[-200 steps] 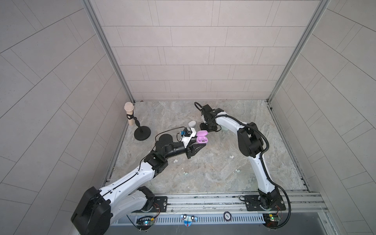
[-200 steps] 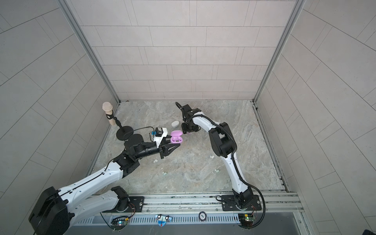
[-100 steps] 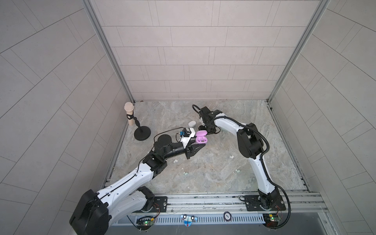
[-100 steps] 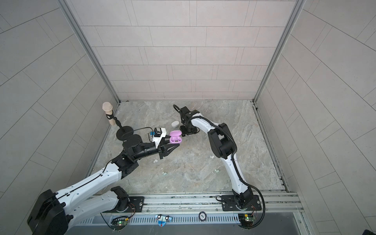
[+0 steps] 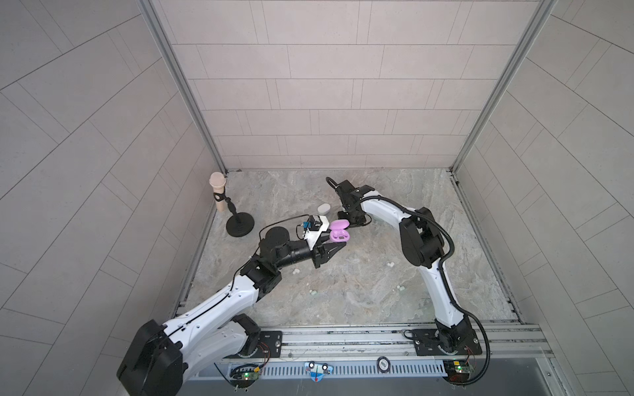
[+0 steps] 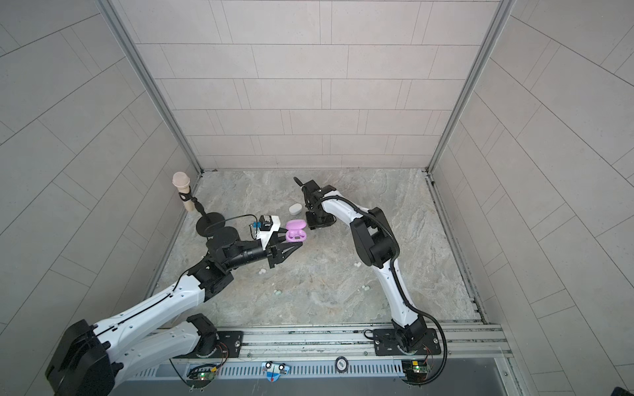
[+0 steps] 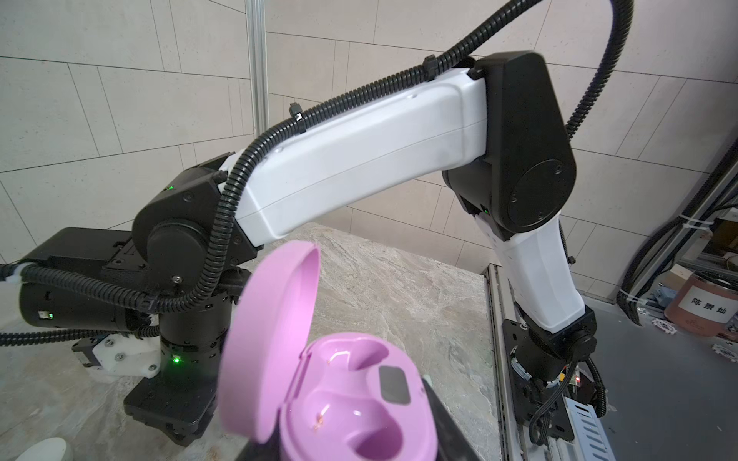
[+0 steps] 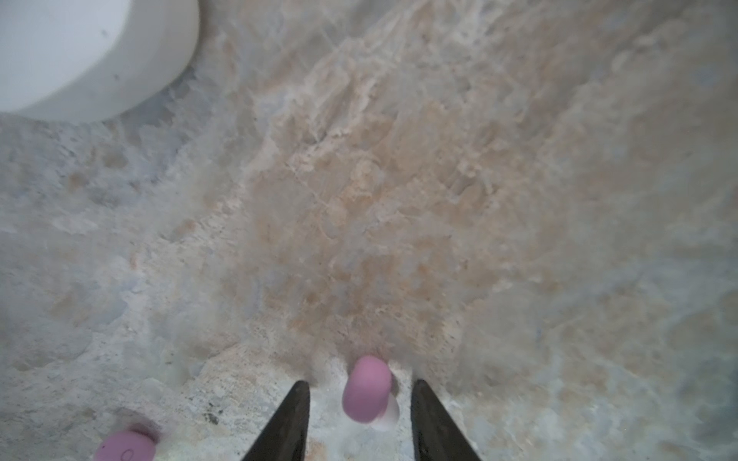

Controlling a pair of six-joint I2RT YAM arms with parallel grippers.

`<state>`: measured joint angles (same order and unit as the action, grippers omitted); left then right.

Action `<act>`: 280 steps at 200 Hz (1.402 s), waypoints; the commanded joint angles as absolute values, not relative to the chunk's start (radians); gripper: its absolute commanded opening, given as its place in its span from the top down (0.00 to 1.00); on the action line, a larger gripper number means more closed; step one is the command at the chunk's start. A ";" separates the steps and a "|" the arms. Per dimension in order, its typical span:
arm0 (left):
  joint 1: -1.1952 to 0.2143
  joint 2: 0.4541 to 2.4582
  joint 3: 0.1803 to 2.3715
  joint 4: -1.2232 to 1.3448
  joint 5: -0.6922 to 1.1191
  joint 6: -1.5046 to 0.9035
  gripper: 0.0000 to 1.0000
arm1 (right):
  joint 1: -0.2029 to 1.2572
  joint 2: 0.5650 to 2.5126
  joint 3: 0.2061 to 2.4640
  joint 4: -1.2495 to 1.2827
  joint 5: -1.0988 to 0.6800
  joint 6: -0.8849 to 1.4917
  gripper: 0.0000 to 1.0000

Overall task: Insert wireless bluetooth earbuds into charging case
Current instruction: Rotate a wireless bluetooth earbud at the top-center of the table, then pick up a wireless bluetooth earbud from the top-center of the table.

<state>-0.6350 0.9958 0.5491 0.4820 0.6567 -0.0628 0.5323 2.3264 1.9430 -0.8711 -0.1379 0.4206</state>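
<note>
My left gripper (image 5: 338, 243) is shut on the lilac charging case (image 5: 339, 234), held above the floor with its lid open. In the left wrist view the case (image 7: 351, 399) shows two empty wells, and my left gripper (image 7: 351, 447) grips it from below. My right gripper (image 8: 360, 382) points down at the floor just beyond the case. It is open, and a lilac earbud (image 8: 365, 389) lies between its fingers (image 8: 295, 419) with a gap on each side. A second lilac earbud (image 8: 123, 445) lies beside them. In both top views the right gripper (image 5: 348, 221) (image 6: 317, 223) hides these buds.
A closed white case (image 5: 323, 208) (image 8: 80, 52) lies close to the right gripper. White earbuds (image 5: 295, 271) (image 5: 493, 264) and mint ones (image 5: 313, 292) (image 5: 399, 287) are scattered on the marble floor. A microphone on a stand (image 5: 219, 192) is at the far left corner.
The right wrist has shifted slightly left and down beside the lilac case. The left arm holds the case almost where it was.
</note>
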 commanded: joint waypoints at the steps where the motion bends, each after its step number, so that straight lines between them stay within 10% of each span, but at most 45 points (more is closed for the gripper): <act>1: -0.630 0.977 0.538 0.503 0.657 -0.055 0.83 | 0.544 2.342 1.965 -0.902 -0.107 0.462 0.58; 280: -0.629 0.965 0.538 0.500 0.658 -0.051 0.83 | 0.567 2.328 1.951 -0.926 -0.029 0.492 0.87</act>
